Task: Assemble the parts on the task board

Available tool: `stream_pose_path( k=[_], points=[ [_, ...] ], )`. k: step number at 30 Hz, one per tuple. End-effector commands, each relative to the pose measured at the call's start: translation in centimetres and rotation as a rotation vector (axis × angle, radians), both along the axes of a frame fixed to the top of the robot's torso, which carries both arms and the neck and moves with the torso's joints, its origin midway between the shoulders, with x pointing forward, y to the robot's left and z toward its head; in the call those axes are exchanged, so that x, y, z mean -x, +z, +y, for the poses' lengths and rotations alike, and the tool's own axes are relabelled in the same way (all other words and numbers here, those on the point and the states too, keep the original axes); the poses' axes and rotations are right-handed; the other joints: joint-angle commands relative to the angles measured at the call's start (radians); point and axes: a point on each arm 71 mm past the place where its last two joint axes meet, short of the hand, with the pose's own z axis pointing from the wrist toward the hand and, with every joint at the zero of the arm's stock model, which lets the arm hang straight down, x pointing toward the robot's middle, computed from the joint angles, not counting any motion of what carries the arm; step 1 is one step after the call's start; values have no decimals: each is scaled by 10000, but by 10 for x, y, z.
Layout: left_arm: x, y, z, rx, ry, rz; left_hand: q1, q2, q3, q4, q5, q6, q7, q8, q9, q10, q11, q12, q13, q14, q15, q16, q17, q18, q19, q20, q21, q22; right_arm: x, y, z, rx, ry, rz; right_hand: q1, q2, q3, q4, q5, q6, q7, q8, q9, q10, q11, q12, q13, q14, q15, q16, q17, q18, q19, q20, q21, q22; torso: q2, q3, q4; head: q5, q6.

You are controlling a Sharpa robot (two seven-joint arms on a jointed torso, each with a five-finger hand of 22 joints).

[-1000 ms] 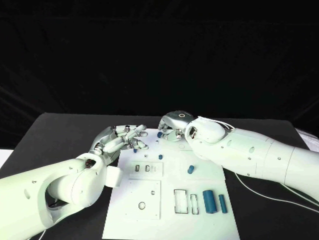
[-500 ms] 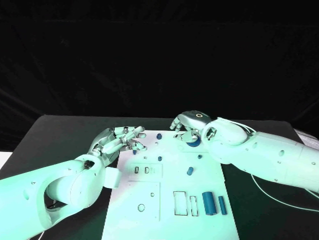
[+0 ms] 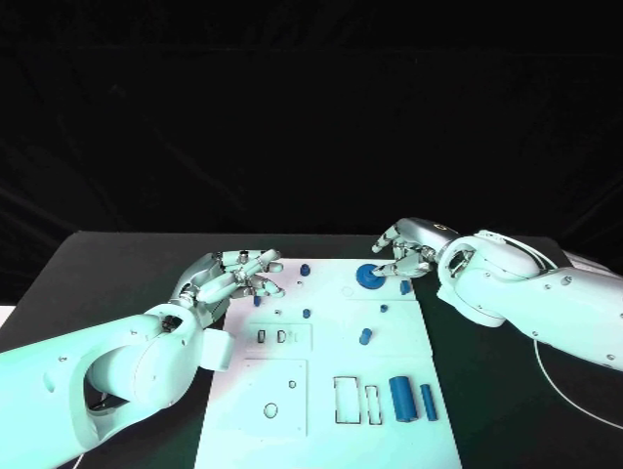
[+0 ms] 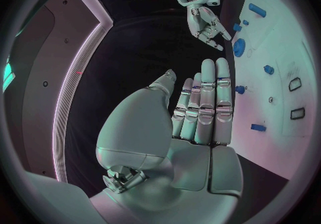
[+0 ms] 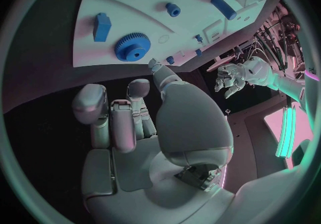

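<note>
Head view: left hand [image 3: 234,275] at the board's [image 3: 333,391] far left corner, released. Right hand [image 3: 404,256] at the far right corner, released, just beside the gear [image 3: 369,275]; long parts [image 3: 414,402] near the front right edge.

Left hand [image 3: 235,275] palm sideways beside the far left corner, fingers extended close together, holding nothing. Right hand [image 3: 404,252] at the far right, fingers loosely curled and apart, nothing in it. Both white arms reach in from the sides.
</note>
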Motion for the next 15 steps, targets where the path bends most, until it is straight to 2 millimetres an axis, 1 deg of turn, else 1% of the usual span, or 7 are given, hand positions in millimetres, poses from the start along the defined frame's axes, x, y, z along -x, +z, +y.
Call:
stream_pose_path(
  k=[1,4,7,9,12,14,15],
  points=[
    [1,1,-4,199,-483,32,-17,-2,-1,-46,3,-77,9,-38,8,-78,-4,-44,5,-79,-9,54,12,81,-57,9,34,17,-1,-5,-1,-248,-383,922,156,31,-153,62,43,-103,31,80,-1,-41,18,477,594,670,82,115,441,-217,58,67,103,139,7,6,-10,-22,11],
    [1,1,-4,214,-523,36,-18,-2,4,-50,3,-82,12,-40,8,-85,-1,-47,5,-94,-5,52,17,80,-67,12,33,17,-2,-6,0,-76,-425,957,378,98,-206,36,50,-162,49,160,7,233,33,1331,1529,727,100,311,774,-276,203,84,317,502,10,-1,15,-26,-9],
    [1,1,-4,222,-537,32,-18,-2,4,-50,3,-82,12,-40,8,-85,-1,-47,5,-94,-5,52,17,80,-67,12,33,17,-4,-8,2,155,-427,962,478,133,-274,32,47,-200,65,233,12,410,52,1894,2147,760,115,436,983,-330,327,103,506,820,7,-14,14,-37,-35],
    [0,1,-4,225,-533,22,-18,-2,4,-50,3,-82,12,-40,8,-85,-1,-47,5,-94,-5,52,17,80,-67,12,33,17,-5,-9,5,267,-399,956,517,166,-297,36,56,-196,67,280,19,486,57,2122,2398,764,122,464,1026,-340,349,111,554,891,14,-13,23,-48,-46],
    [0,0,-4,221,-513,15,-18,-2,4,-50,3,-82,12,-40,8,-85,-1,-47,5,-94,-5,52,17,80,-67,12,33,17,-6,-11,7,365,-361,970,536,190,-301,38,67,-184,65,308,23,503,56,2193,2481,765,124,473,1039,-341,350,114,567,907,24,-5,34,-5,-80],
    [0,0,-3,216,-500,13,-18,-2,4,-50,3,-82,12,-40,8,-85,-1,-47,5,-94,-5,52,17,80,-67,12,33,17,-7,-13,9,419,-342,988,553,214,-305,41,79,-165,63,340,29,513,55,2248,2549,765,125,482,1052,-342,348,116,578,917,14,-7,19,19,-108],
    [-1,0,-3,215,-496,13,-18,-2,4,-50,3,-82,12,-40,8,-85,-1,-47,5,-94,-5,52,17,80,-67,12,33,17,-7,-13,9,444,-336,1000,554,215,-305,41,80,-163,63,343,29,513,55,2251,2553,765,125,483,1053,-342,349,117,579,919,16,-7,23,18,-114]
  ],
)
